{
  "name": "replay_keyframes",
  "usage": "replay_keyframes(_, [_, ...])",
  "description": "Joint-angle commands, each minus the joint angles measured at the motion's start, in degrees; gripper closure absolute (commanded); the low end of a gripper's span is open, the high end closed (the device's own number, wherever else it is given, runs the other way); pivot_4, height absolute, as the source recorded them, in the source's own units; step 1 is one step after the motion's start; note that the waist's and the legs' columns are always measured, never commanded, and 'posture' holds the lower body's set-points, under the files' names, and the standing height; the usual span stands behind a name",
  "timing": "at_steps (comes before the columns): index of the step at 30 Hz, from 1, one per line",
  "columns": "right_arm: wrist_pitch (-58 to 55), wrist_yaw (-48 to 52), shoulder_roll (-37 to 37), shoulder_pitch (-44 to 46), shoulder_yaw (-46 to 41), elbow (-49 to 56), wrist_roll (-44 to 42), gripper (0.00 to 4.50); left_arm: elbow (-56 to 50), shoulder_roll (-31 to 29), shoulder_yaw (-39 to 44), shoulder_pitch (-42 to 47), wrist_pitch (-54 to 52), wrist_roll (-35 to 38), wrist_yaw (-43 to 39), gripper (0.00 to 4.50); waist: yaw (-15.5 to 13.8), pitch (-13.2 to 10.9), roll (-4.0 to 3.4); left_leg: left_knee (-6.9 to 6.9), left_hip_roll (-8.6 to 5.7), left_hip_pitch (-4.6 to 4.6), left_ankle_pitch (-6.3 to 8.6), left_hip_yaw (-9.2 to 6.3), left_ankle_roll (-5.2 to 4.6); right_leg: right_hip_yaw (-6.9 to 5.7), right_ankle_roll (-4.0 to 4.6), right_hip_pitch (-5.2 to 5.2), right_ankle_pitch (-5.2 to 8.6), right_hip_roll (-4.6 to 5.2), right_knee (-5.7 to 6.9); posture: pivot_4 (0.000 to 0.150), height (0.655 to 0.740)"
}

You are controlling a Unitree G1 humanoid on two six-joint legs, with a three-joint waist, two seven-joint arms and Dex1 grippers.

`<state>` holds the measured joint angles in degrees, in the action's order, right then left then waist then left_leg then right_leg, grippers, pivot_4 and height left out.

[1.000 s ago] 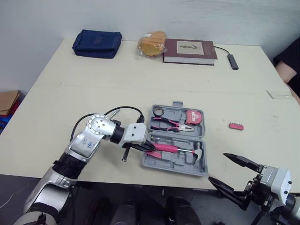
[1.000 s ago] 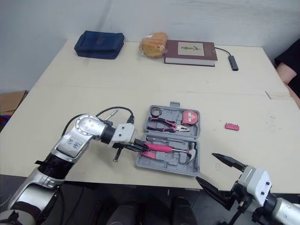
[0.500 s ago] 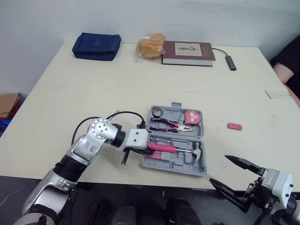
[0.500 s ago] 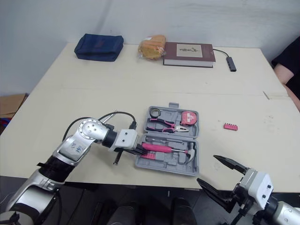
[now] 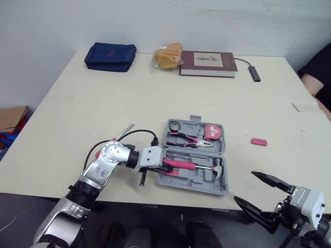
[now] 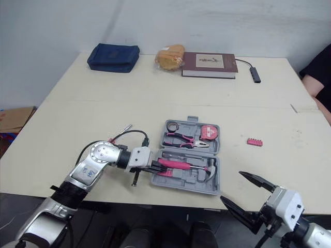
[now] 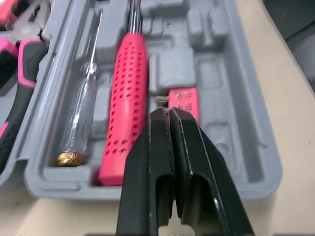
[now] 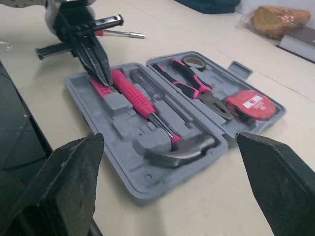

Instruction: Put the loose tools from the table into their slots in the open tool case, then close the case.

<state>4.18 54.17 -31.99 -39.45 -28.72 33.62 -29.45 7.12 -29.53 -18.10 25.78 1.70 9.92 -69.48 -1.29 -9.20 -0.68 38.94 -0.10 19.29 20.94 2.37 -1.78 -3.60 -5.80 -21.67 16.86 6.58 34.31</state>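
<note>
Pink bit holder (image 7: 184, 98) touches our left gripper (image 7: 167, 112) tips inside the tool case (image 7: 246, 162). The fingers are pressed together, nothing visibly held. The arm sits lower than before.

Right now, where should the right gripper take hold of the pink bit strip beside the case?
Probably at mid-length, across its narrow width, coming straight down. The bit strip lies flat on the table, clear of the case, so its long edges are free. The right gripper is open.

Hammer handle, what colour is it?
The hammer handle is pink with rows of small dots, clearest in the left wrist view.
</note>
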Motion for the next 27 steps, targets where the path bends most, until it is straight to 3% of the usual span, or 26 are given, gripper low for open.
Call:
replay_keyframes(1, [3.8,1.0,1.4,-2.4,-6.2,-2.7,-1.5,0.00,1.8,-1.3,8.3,-0.3,2.0,7.5,-1.9,4.43,0.0,-0.2,0.03,0.00,0.00,0.01,-0.01,0.00,0.04,-0.01,0.01,-0.02,0.01,0.00,0.00,0.150,0.7400])
replay_keyframes(6, [12.9,1.9,5.9,-3.2,-12.4,-12.2,-1.4,0.00,13.4,-6.0,23.1,0.0,7.3,11.6,2.6,2.99,0.1,-0.3,0.07,0.00,0.02,0.06,0.01,-0.03,0.03,-0.07,0.01,-0.05,0.00,0.00,-0.03,0.150,0.7400])
replay_keyframes(10, [18.1,0.3,9.1,-2.0,-16.4,-20.4,-1.9,0.00,24.7,-11.6,30.5,-1.0,11.9,10.9,5.1,1.10,0.7,-0.4,0.07,-0.23,0.02,-0.02,0.05,-0.02,-0.01,-0.09,0.02,-0.05,0.01,-0.01,-0.07,0.150,0.7400])
replay_keyframes(11, [19.5,-0.2,9.6,-1.6,-17.1,-22.5,-1.4,0.00,27.0,-12.8,32.1,-1.9,12.2,11.1,5.6,0.92,0.7,-0.4,0.05,-0.31,0.02,-0.03,0.04,-0.02,-0.01,-0.09,0.02,-0.06,0.01,-0.01,-0.10,0.150,0.7400])
replay_keyframes(13, [22.5,-1.6,10.9,-0.9,-18.9,-27.8,-0.5,0.00,32.6,-15.8,35.8,-4.5,14.2,10.5,7.7,0.09,1.1,-0.4,0.02,-0.50,-0.03,-0.05,0.02,-0.01,-0.05,-0.08,0.01,-0.06,0.01,0.04,-0.22,0.150,0.7400])
replay_keyframes(19, [28.5,-4.7,13.1,-1.5,-22.7,-40.5,0.0,0.00,39.6,-20.9,44.6,-11.1,14.3,13.1,11.6,0.04,1.5,-0.4,0.04,-1.02,-0.04,0.02,-0.14,0.00,0.42,-0.12,0.26,-0.39,0.14,0.06,-0.25,0.150,0.7400])
replay_keyframes(23, [30.5,-4.2,13.0,-1.9,-22.4,-47.4,-0.3,0.00,44.4,-22.8,47.0,-14.6,16.5,11.8,12.6,0.04,1.5,-0.4,0.06,-1.11,-0.04,0.00,0.03,0.06,0.64,-0.09,0.34,-0.38,0.19,0.08,-0.31,0.150,0.7400])
replay_keyframes(27, [31.1,-4.6,12.5,-1.1,-22.0,-48.5,-2.0,0.00,42.0,-21.6,46.8,-13.8,16.0,12.7,11.7,0.04,1.5,-0.4,0.06,-1.11,-0.03,-0.08,0.18,0.07,0.42,-0.05,0.35,-0.35,0.19,0.10,-0.23,0.150,0.7400])
